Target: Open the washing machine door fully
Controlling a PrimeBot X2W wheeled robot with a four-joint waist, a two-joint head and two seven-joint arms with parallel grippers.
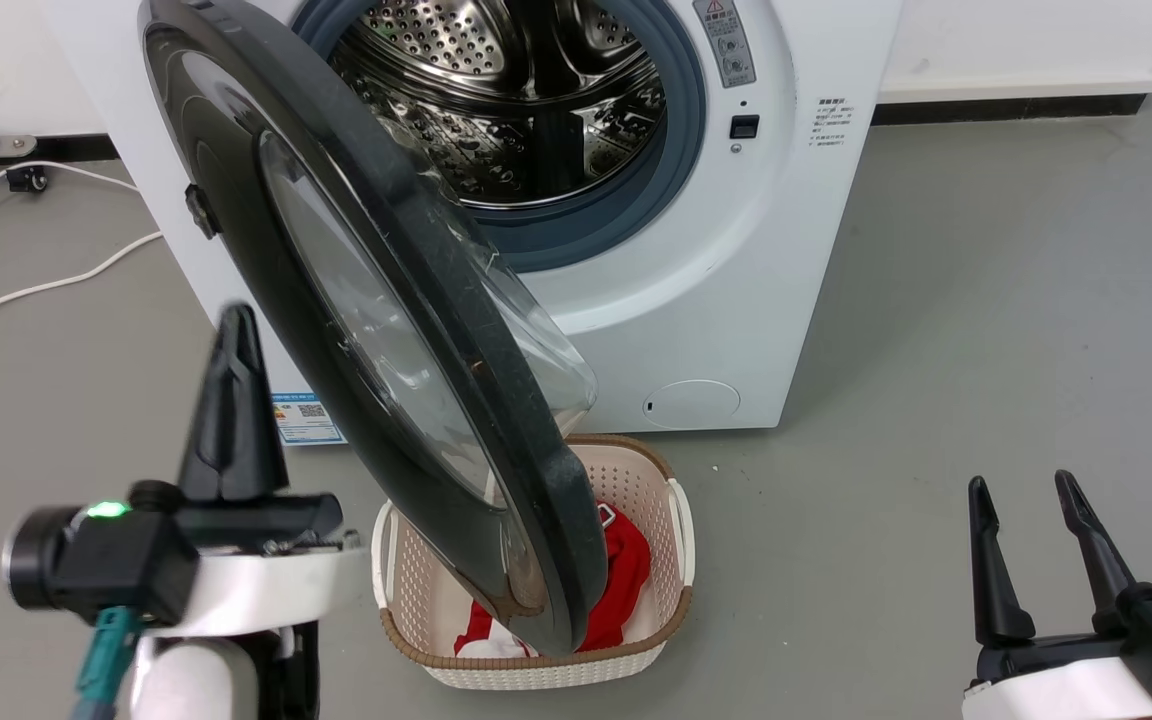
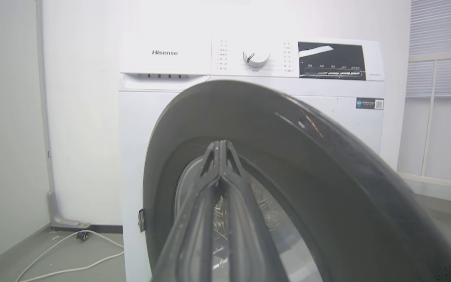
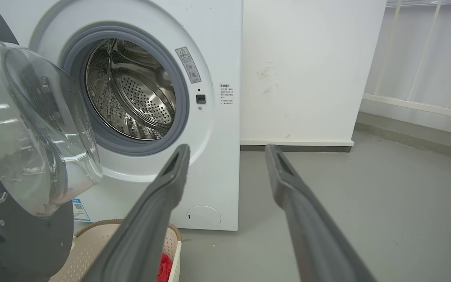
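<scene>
The washing machine door [image 1: 376, 330] stands about half open, hinged at the 9 o'clock side of the washing machine [image 1: 736, 300]. Its free edge points down toward you and hangs over the laundry basket [image 1: 676, 560] at 6 o'clock.

Your left end effector [image 1: 234, 330] sits at the door's 8 o'clock, on its outer face. Its two fingers are pressed together and hold nothing. The left wrist view shows them lined up against the black ring, but you cannot tell whether they touch it. Your right end effector [image 1: 1021, 485] rests at 4 o'clock, well apart from the door, with its fingers spread wide and empty.

The remaining swing likely runs toward 9 o'clock, so a push from the outer face would close the door. Judge whether to hook the rim and draw it round, or to bring the right arm to the inner side. Either way, press on the thick ring and follow the hinge's arc rather than a straight line.

The ring is glossy, dark and smoothly curved, so fingertips may slide on it. The glass bowl [image 1: 546, 340] bulges toward the drum [image 1: 506, 90] and is clear, hard and rounded, which makes it a poor place to push. The drum is perforated steel, ringed by a soft grey gasket [image 1: 676, 170]. The basket is cream lattice plastic with a brown rim and holds a red garment [image 1: 626, 570].
</scene>
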